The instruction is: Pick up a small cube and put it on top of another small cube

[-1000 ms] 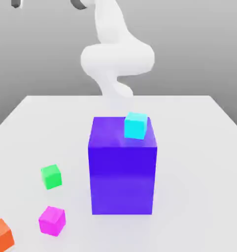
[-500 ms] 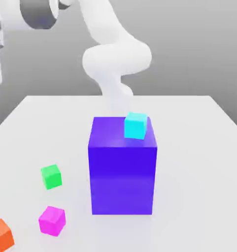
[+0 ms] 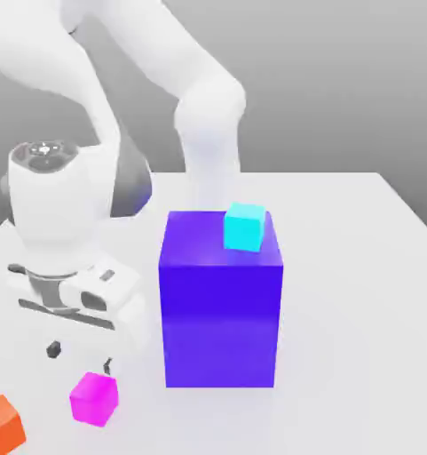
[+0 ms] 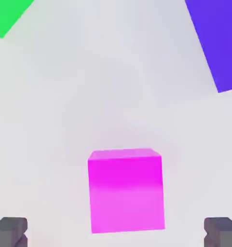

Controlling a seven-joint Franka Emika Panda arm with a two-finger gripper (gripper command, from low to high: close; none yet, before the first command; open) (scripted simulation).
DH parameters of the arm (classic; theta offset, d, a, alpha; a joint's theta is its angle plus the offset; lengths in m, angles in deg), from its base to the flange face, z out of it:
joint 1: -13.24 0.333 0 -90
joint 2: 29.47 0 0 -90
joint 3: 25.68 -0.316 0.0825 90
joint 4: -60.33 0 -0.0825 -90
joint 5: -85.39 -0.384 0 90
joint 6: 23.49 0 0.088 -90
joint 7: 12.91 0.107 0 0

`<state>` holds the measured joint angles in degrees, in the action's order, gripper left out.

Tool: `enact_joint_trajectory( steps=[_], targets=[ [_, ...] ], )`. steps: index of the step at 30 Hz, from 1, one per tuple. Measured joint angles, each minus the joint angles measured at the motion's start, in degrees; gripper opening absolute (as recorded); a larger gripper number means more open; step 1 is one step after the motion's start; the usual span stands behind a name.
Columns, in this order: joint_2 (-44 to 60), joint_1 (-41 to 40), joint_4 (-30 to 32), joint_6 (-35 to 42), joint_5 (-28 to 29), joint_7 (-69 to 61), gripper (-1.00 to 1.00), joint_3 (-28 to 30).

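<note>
- The gripper hangs over the table with its dark fingertips spread wide, holding nothing.
- The small magenta cube sits on the table just below the hand, between the two tips in the hand view, untouched.
- A small green cube lies a little farther off.
- The big blue-purple block stands beside the hand, a cyan cube on top.

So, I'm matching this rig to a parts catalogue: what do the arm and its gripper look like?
The arm is glossy white, built of thick rounded tube-like links, with a dark grey band at one joint. The hand is a white boxy block under a round white cap. The gripper has two small dark grey squared fingertips. No cables or markings are visible.
</note>
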<state>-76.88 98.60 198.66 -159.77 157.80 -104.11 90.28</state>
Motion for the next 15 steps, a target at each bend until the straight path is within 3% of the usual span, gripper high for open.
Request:
enact_joint_trajectory(
  steps=[1, 2, 9, 15],
  targets=[
    [-1.6, 2.0, -0.8, -0.6, 2.6, 1.3, 0.00, 2.6],
    [-2.4, 2.9, -1.3, -0.9, 4.0, 2.0, -1.00, 4.0],
    [-2.4, 2.7, -1.2, -0.5, 4.1, 2.0, -1.00, 3.6],
    [2.9, -10.9, 3.4, 2.9, -5.2, -3.7, -1.00, -11.3]
  ],
)
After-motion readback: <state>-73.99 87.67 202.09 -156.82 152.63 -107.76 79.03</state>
